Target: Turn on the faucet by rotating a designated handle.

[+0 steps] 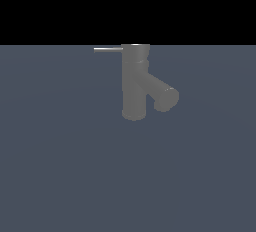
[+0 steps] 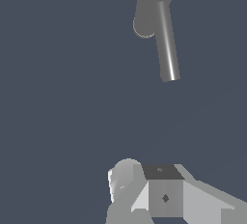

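The faucet (image 1: 134, 83) is a dull grey upright cylinder on the flat blue-grey floor, with a thick spout (image 1: 164, 95) branching down toward the exterior view's right. Its handle (image 1: 108, 49), a thin silver rod, sticks out level from the top cap toward the exterior view's left. No arm shows in the exterior view. In the wrist view I look down on the faucet (image 2: 144, 10), and the handle (image 2: 166, 44) points roughly toward my gripper (image 2: 144, 187). Only pale grey parts of the gripper show at the frame's edge, well apart from the handle's tip. Nothing is held.
The blue-grey floor (image 1: 60, 166) spreads flat around the faucet. A black band fills the upper part of the exterior view above it.
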`<control>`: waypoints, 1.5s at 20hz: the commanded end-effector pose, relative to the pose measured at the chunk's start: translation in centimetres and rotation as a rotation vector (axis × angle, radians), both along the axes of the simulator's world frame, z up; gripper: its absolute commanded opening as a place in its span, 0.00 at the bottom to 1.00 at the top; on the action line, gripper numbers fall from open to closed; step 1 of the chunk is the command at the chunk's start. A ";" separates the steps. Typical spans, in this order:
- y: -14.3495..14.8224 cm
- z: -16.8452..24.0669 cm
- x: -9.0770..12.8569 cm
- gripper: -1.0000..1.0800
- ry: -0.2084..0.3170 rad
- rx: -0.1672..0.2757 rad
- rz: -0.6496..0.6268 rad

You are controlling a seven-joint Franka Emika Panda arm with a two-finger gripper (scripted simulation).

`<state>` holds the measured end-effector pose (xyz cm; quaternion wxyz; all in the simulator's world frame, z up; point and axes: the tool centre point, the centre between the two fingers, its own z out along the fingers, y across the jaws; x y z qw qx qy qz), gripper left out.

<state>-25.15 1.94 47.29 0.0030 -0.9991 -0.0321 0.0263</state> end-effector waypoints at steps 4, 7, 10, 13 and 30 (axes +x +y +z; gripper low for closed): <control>0.1 0.0 0.8 0.00 0.001 0.006 -0.028; 0.3 -0.1 1.7 0.00 0.001 0.012 -0.059; 0.5 -0.1 2.9 0.00 0.001 0.020 -0.101; 0.7 -0.3 4.4 0.00 0.003 0.028 -0.154; 2.9 -3.8 16.0 0.00 0.024 0.056 -0.574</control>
